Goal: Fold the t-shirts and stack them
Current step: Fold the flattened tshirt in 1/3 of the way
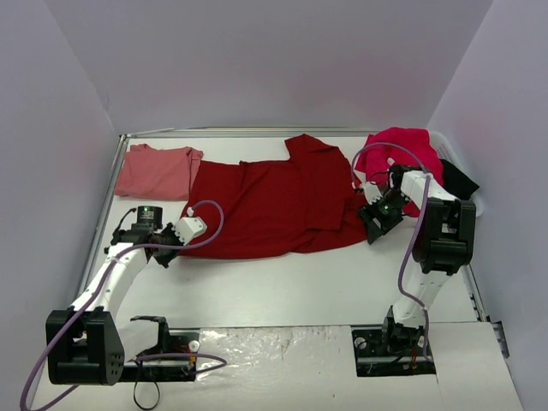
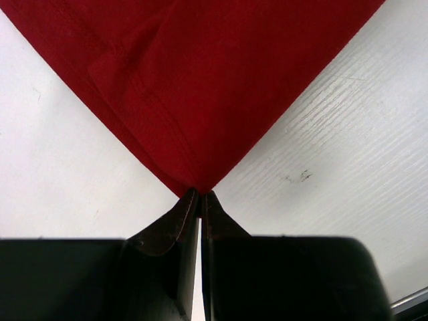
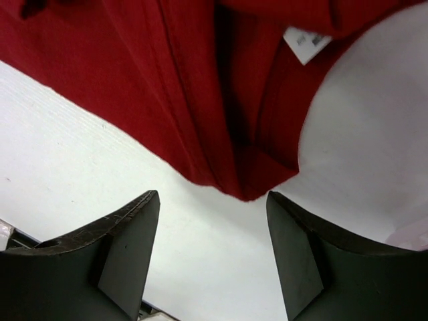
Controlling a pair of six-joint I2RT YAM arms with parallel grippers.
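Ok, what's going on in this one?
Two robot arms are working on a dark red t-shirt spread across the table. The left gripper is shut on the shirt's near-left corner. The right gripper hangs open just off the shirt's right edge, holding nothing. A salmon-pink shirt lies at the far left, and a brighter pink shirt is heaped at the far right.

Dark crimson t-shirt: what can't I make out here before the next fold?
- Left wrist view: the dark crimson cloth t-shirt runs off the top edge; only the corner pinched in the shut left gripper shows.
- Right wrist view: the white sewn-in label is too blurred to read.
- Top view: a black cloth item lies half hidden by the raspberry pink-red cloth t-shirt, too small to identify.
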